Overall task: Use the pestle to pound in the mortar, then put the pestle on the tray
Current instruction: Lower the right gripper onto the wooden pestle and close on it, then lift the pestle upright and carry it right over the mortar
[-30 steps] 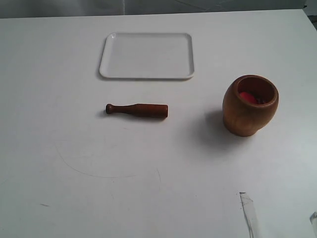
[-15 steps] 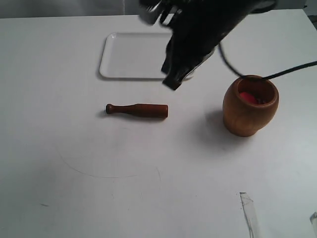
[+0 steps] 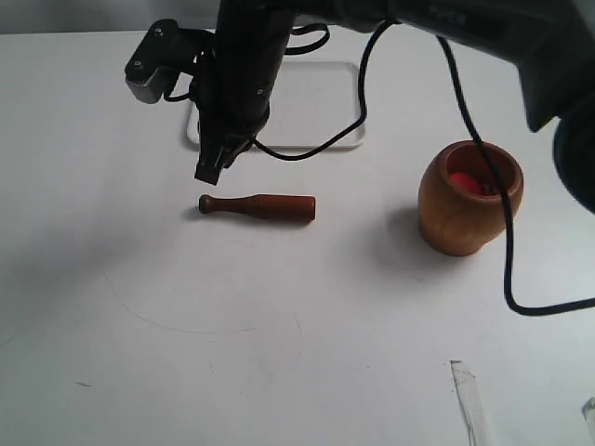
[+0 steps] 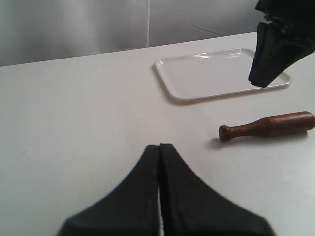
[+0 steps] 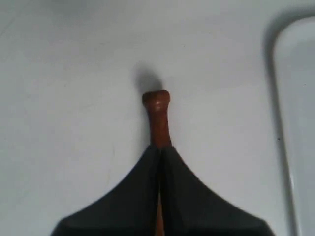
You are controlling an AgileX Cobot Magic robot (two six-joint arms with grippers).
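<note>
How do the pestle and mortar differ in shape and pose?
The short reddish-brown wooden pestle lies flat on its side; the rounded honey-brown wooden mortar stands upright. The pestle is slim and tapered, the mortar wide and barrel-shaped with red bits inside. Both rest on the white table.

A matte white rectangular table top (image 3: 112, 307) fills nearly everything in front of me, plain and evenly lit. A faint, thin curved grey scratch line (image 3: 177, 327) sweeps across its near part, and a small dark fleck (image 3: 84, 384) sits toward the near left corner. Toward the near right, a narrow strip of clear shiny tape (image 3: 468, 398) lies flat on the surface, with another glossy scrap (image 3: 588, 409) at the very edge. Beyond the table's far edge stands a dull grey backdrop wall (image 4: 74, 29), crossed by one pale vertical seam (image 4: 148, 22). The light is soft, and the shadows on the white are blurred and faint.
</note>
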